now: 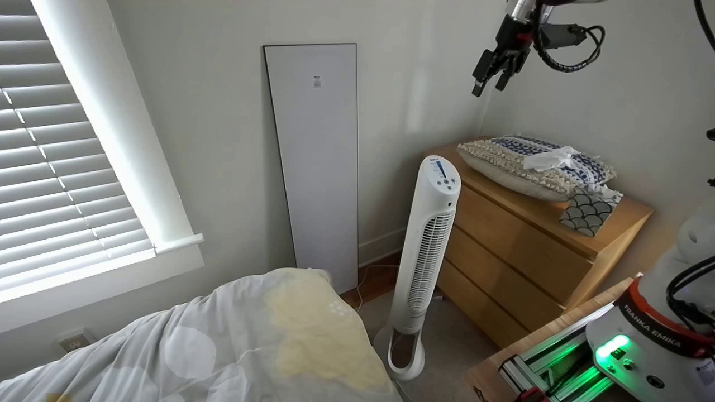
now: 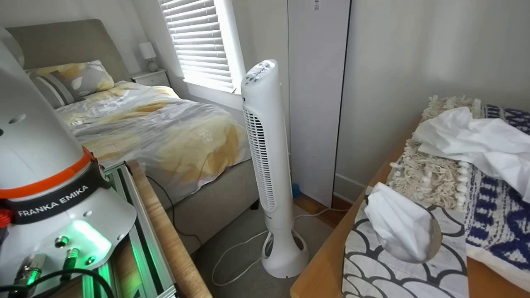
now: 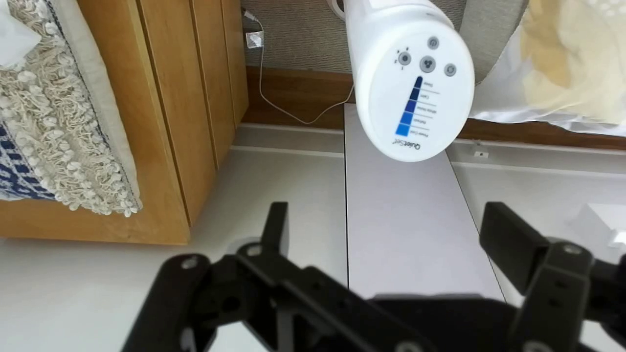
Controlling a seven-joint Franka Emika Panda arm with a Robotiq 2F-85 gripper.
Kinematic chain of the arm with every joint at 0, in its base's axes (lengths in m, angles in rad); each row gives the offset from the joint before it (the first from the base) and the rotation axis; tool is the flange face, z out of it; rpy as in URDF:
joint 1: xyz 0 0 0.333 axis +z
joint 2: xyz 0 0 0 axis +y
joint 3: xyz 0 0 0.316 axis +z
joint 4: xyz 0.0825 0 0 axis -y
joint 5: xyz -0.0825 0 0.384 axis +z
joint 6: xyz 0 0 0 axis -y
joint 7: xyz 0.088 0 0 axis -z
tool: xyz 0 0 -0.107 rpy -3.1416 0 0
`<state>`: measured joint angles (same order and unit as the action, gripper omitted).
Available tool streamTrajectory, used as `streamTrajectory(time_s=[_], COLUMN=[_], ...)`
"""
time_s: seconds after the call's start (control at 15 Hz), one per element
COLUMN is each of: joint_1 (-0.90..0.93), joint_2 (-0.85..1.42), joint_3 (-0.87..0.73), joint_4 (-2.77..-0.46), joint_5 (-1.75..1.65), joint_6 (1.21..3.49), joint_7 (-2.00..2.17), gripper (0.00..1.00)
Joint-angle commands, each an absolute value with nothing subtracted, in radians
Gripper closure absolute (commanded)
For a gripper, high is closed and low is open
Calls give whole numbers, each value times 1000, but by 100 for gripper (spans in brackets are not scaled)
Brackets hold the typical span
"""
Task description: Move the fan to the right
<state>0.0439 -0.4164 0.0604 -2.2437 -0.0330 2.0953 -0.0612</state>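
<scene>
Looks like you're in a home bedroom tbh: you've got a bed (image 2: 219,198) with a patterned duvet (image 2: 194,140) and pillows (image 2: 93,80), a lamp (image 2: 147,50) on a nightstand (image 2: 153,79), window blinds (image 2: 198,45), plus a wooden dresser (image 1: 514,248).

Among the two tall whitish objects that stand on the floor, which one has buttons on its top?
The slim tower fan: it has grey buttons on top, while the flat rectangular panel shows only a small label.

Pale walls (image 1: 212,139); sunlit blinds (image 1: 61,162); wooden dresser (image 1: 511,251).
</scene>
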Motion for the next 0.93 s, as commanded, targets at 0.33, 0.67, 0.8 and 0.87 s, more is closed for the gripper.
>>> streamTrajectory(time_s=[0.33, 0.67, 0.8, 0.87], joint_1=[50, 50, 95, 114], joint_2=[-416, -416, -392, -377], joint_3=[56, 56, 26, 7], joint_4=[-2242, -2242, -2234, -2226], joint_5=[-36, -36, 15, 61], joint_6=[2093, 2093, 2098, 2106], joint_7=[-59, -59, -201, -264], gripper=[0, 0, 0, 0])
